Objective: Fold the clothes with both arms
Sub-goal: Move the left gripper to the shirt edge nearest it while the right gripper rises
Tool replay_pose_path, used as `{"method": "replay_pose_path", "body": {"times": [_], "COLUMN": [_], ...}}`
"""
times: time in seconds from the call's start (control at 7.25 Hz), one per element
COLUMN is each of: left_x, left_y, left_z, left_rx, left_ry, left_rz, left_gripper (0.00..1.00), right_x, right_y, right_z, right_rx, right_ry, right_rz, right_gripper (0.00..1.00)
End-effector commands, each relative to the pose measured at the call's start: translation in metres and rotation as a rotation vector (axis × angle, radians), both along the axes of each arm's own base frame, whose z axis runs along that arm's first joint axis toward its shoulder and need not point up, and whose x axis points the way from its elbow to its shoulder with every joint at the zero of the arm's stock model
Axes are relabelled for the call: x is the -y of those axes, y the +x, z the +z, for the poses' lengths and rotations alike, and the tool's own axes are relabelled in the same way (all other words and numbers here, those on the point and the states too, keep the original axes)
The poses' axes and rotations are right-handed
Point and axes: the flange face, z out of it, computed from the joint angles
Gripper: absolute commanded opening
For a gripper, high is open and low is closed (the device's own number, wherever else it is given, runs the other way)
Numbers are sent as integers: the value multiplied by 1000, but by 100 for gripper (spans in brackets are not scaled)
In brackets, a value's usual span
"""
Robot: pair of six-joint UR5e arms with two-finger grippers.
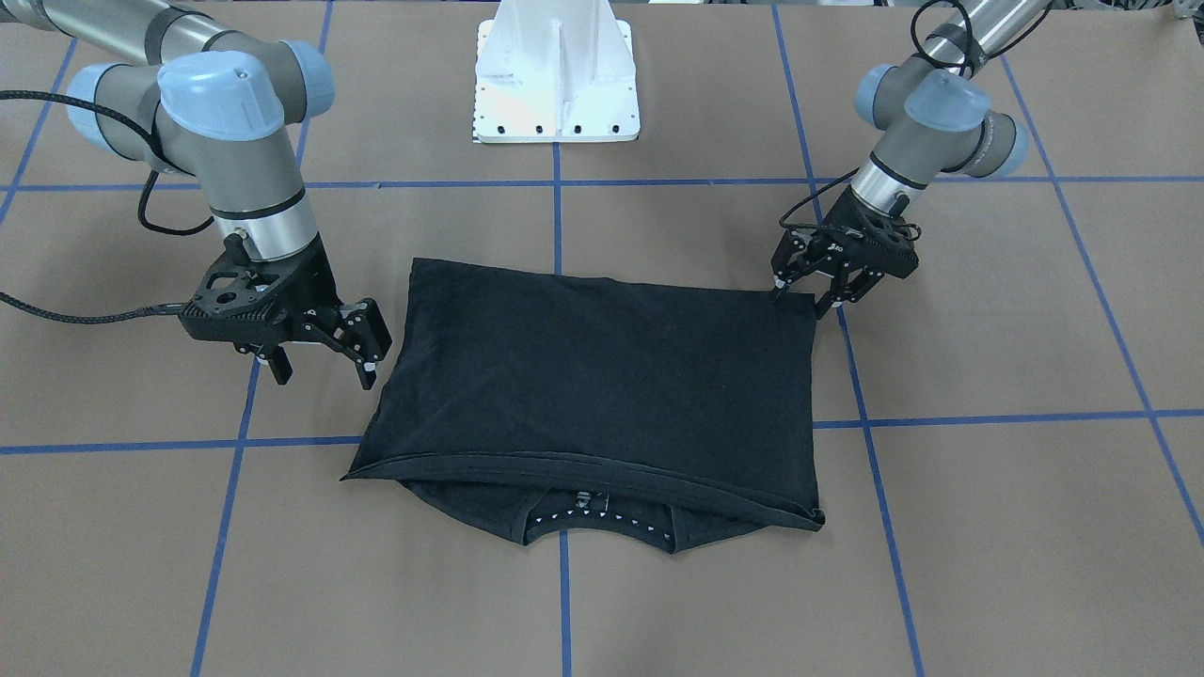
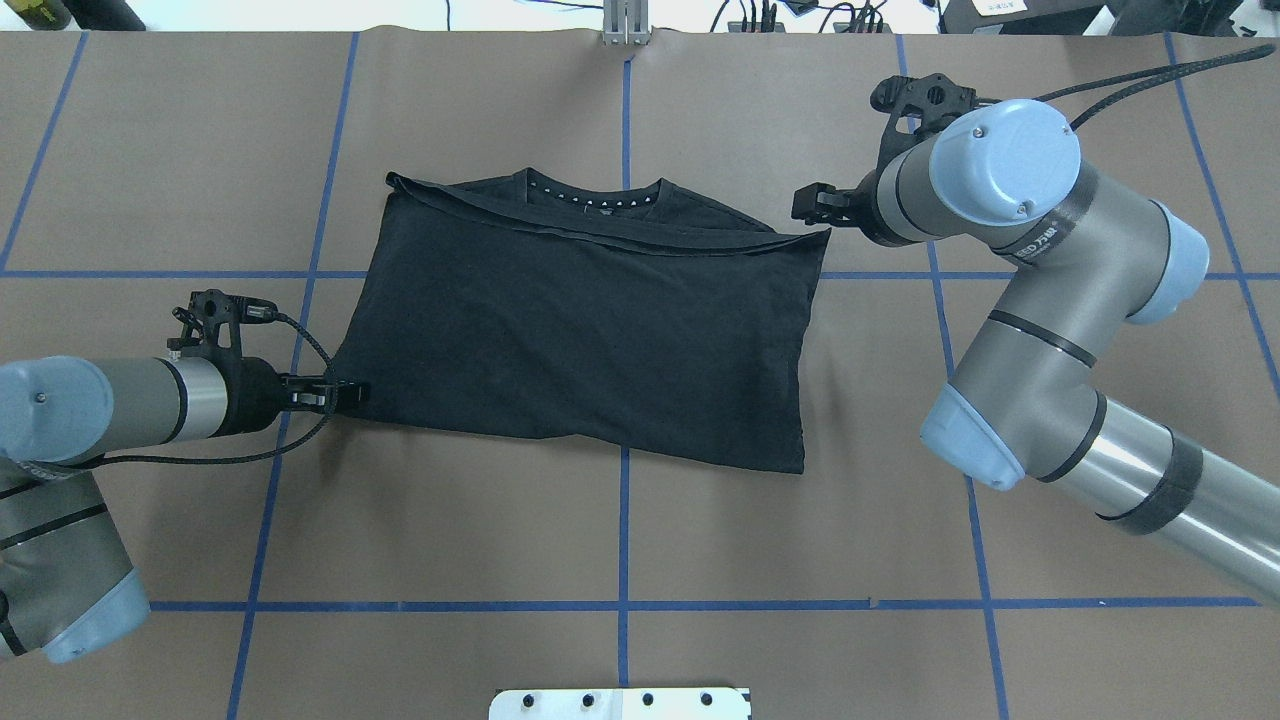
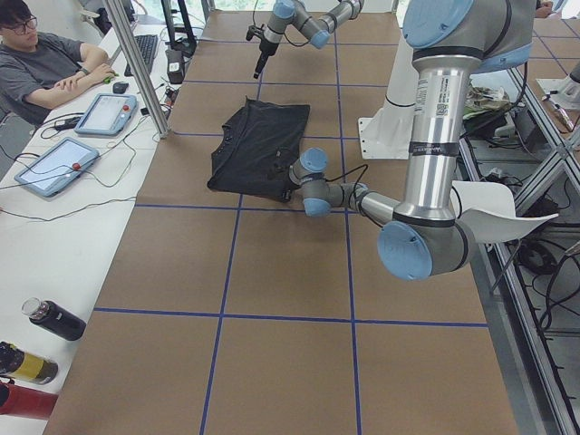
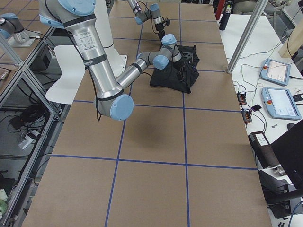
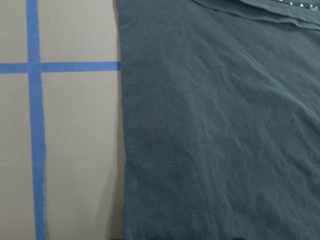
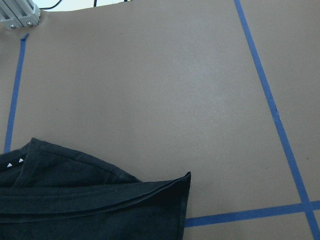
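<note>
The brown table, gridded with blue tape lines, holds everything. The right arm reaches in from the robot's right and the left arm from its left. Between them the black T-shirt lies flat at the middle of the table, folded into a rough rectangle. A white pedestal stands at the robot's edge of the table.

The right gripper is just beside the shirt's right edge, clear of the cloth, its fingers spread and holding nothing. The left gripper has its fingers released and parted at the shirt's near left corner. Whether the tips touch the cloth cannot be told.

The collar, dotted with small white marks, peeks out along the shirt's far edge.
</note>
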Motion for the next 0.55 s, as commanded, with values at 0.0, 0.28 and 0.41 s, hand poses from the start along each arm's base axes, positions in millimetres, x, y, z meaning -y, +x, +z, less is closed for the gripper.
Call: {"method": "replay_pose_path", "body": {"times": [0.0,0.28,0.41], "left_x": [1,0,0], "left_y": [2,2,2], "left_z": [6,4,3], "left_rx": [12,8,4], "left_ry": [-4,-3,-3], "left_rz": [2,6,8], "left_gripper": [69,60,40], "right_x": [0,0,0], "right_y": [-1,-2,-2], "right_z": [0,1,1], "right_rx": [-1,-3,-3], "right_ry": [-1,-1,-1], "right_rz": [-2,-3,-3], "right_gripper": [100,100,100]}}
